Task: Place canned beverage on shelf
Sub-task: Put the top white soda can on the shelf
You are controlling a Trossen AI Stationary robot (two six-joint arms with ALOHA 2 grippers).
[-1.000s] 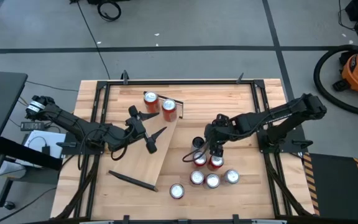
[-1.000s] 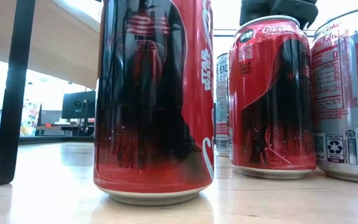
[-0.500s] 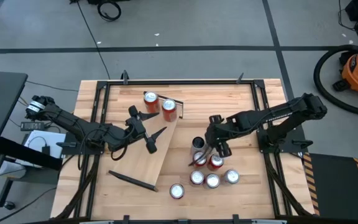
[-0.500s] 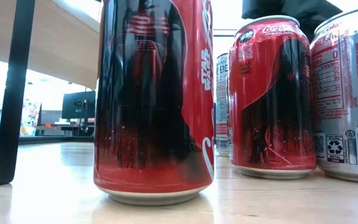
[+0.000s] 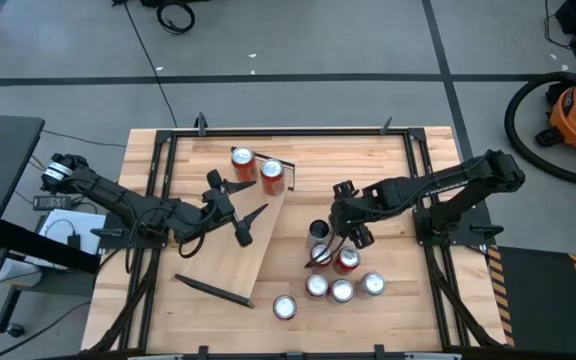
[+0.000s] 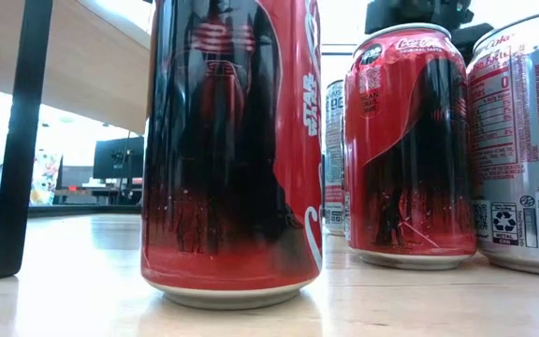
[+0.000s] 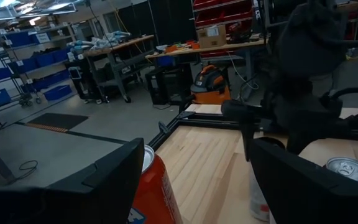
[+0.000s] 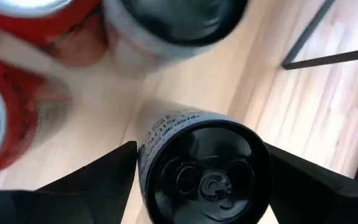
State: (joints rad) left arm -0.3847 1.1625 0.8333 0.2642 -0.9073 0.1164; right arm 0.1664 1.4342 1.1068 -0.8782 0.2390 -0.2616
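the shelf (image 5: 253,240), a long pale plank with a dark bar at each short end, lies diagonally on the tabletop (image 5: 368,160). two red cans (image 5: 256,168) stand on its far end. the left gripper (image 5: 238,212) hovers over the shelf's middle, fingers spread and holding nothing. just right of the shelf stands a black-topped silver can (image 5: 319,233); the right gripper (image 5: 346,232) is to the right of it, over another black-topped can, and in the right wrist view that other can sits between the parted fingers, contact not discernible. beyond the first can, farther from the shelf, a cluster of cans (image 5: 343,285) stands. one more can (image 5: 285,306) stands near the shelf's near end.
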